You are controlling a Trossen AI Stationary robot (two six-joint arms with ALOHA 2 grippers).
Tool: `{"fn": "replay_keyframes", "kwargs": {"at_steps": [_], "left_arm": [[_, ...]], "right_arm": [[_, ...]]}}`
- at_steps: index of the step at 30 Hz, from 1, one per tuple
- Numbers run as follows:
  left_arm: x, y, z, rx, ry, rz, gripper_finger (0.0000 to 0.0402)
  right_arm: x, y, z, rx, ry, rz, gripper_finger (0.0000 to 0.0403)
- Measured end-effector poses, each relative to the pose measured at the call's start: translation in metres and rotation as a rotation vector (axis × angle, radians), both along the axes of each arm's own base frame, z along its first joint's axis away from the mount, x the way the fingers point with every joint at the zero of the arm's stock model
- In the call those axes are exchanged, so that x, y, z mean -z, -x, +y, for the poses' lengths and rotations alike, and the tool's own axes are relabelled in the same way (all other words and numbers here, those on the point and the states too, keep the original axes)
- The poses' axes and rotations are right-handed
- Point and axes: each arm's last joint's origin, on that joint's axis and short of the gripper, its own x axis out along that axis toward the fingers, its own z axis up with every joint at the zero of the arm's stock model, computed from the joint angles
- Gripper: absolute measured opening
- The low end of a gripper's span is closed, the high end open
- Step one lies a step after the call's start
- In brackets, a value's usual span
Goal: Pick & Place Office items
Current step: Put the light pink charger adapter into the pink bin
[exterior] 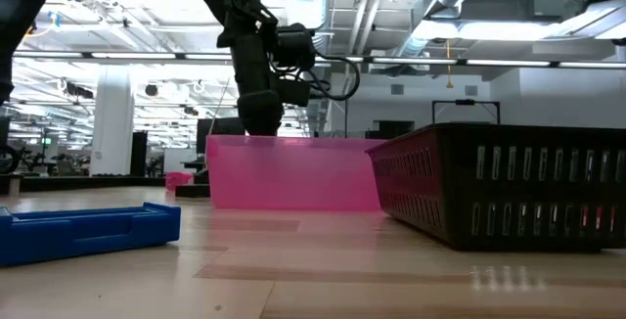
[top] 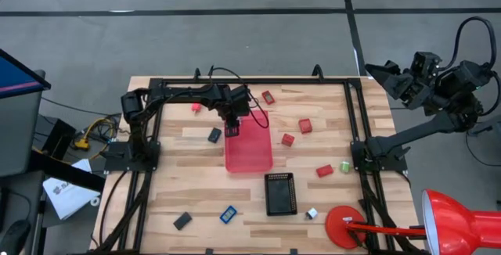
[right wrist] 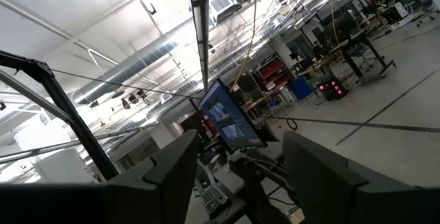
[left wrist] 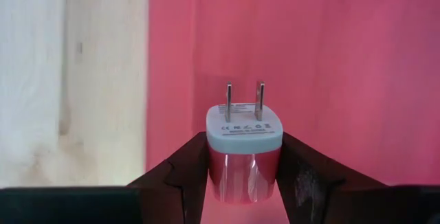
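Observation:
My left gripper (left wrist: pixel 244 177) is shut on a small red charger plug (left wrist: pixel 244 157) with a pale face and two metal prongs. It hovers over the far left part of the flat pink-red tray (top: pixel 249 152). Other small office items lie loose on the wooden table: red ones (top: pixel 305 125) (top: pixel 325 171), a green one (top: pixel 345 166), a blue one (top: pixel 228 214), black ones (top: pixel 214 135) (top: pixel 182 220) and a silvery-white one (top: pixel 311 213). My right gripper (right wrist: pixel 237 176) is open, parked off the table's right side (top: pixel 391 79) and pointing up into the room. My left gripper pinches the charger plug by its red body (left wrist: pixel 242 179), one finger (left wrist: pixel 185 179) on each of two opposite sides. The fingers point down from above. The plug's pale face and prongs (left wrist: pixel 243 102) point out sideways over the pink tray, and it is lifted clear.
The black grid-patterned tray (top: pixel 280 194) stands near the pink tray's near right corner; in the low view it fills the right side (exterior: pixel 509 182). A red desk lamp (top: pixel 438 224) sits at the near right corner. Black frame rails (top: pixel 356 122) run along the table's edges.

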Motion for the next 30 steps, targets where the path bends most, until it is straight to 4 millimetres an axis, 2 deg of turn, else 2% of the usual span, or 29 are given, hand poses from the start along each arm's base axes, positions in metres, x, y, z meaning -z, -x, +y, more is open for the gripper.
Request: {"fn": "replay_keyframes", "kwargs": {"at_steps": [4, 12, 26, 30], "left_arm": [[0.01, -0.001, -0.003, 0.013, 0.034, 0.036, 0.0141], [0.016, -0.004, -0.005, 0.014, 0.035, 0.041, 0.0147], [0.016, -0.005, -0.003, -0.021, 0.025, 0.026, 0.0192], [0.003, -0.003, 0.001, -0.078, 0.039, -0.033, 0.0208]], "right_arm": [[0.0, 0.0, 0.0, 0.001, 0.004, 0.001, 0.0207], [0.0, 0.0, 0.0, 0.001, 0.003, 0.001, 0.0207], [0.0, 0.0, 0.0, 0.0, 0.001, 0.005, 0.0207], [0.001, 0.0, 0.0, 0.0, 0.001, 0.006, 0.0207]]}}
